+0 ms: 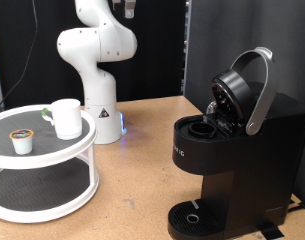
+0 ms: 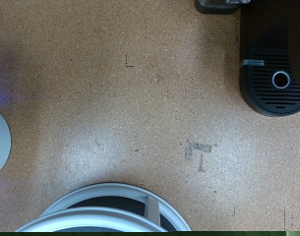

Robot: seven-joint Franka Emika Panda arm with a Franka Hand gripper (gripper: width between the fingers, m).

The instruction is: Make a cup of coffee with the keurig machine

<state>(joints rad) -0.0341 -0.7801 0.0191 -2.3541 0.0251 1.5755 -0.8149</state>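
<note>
The keurig machine (image 1: 237, 150) stands at the exterior view's right, black, with its silver-grey lid handle (image 1: 260, 90) raised and the lid open over the pod chamber (image 1: 202, 128). Its round drip tray (image 1: 195, 217) is bare. In the wrist view, the machine (image 2: 274, 59) is seen from high above. The white cup (image 1: 65, 117) stands upright on the top tier of a white round rack (image 1: 42, 150), handle towards the exterior view's left. A small white pod with a dark top (image 1: 23, 141) stands beside it. The gripper shows only at the exterior view's top edge.
The white arm base (image 1: 100, 100) stands behind the rack and rises out of the exterior view's top. The rack's rim (image 2: 120, 208) shows in the wrist view. Brown cork tabletop (image 1: 142, 180) lies between rack and machine. Dark curtains hang behind.
</note>
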